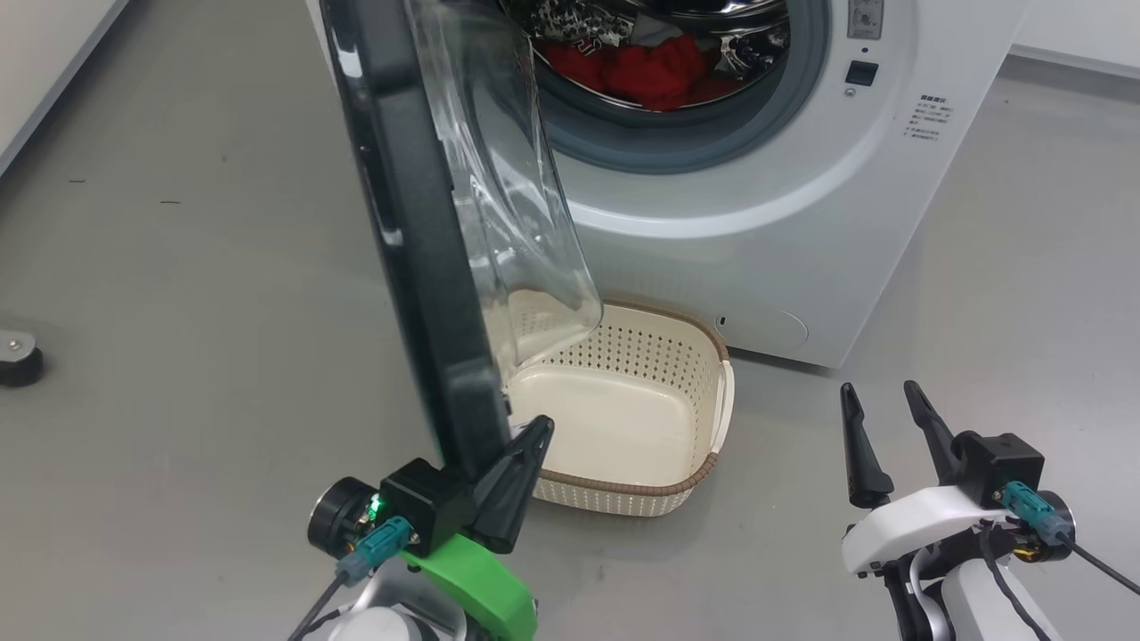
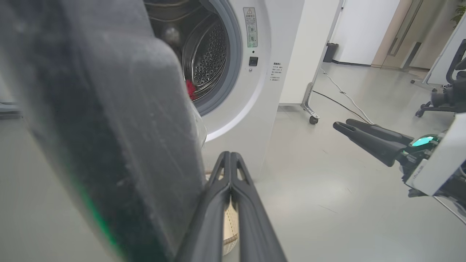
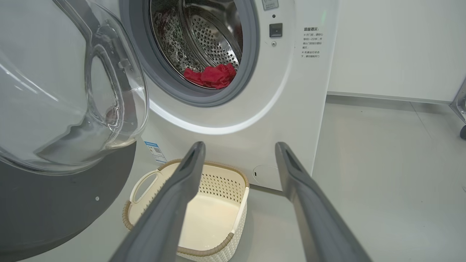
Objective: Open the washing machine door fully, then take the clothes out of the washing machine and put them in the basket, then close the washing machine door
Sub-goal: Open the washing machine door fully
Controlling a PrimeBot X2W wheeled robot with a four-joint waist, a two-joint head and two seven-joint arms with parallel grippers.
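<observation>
The washing machine door stands open, edge-on to the head view, its black ring close on the left of the left wrist view and its glass bowl bulging toward the machine. The white washing machine shows its steel drum with the red clothes lying at the drum's front. On the floor under the door is the cream basket, with nothing in it. My left gripper is shut, its fingers against the inner side of the door's lower edge. My right gripper hangs open at the lower right, fingers apart over the floor to the right of the basket.
A small black round object sits on the grey floor at the far left. Right of the machine stand a wheeled frame leg, floor cables and an office chair. Open floor lies to the right of the basket.
</observation>
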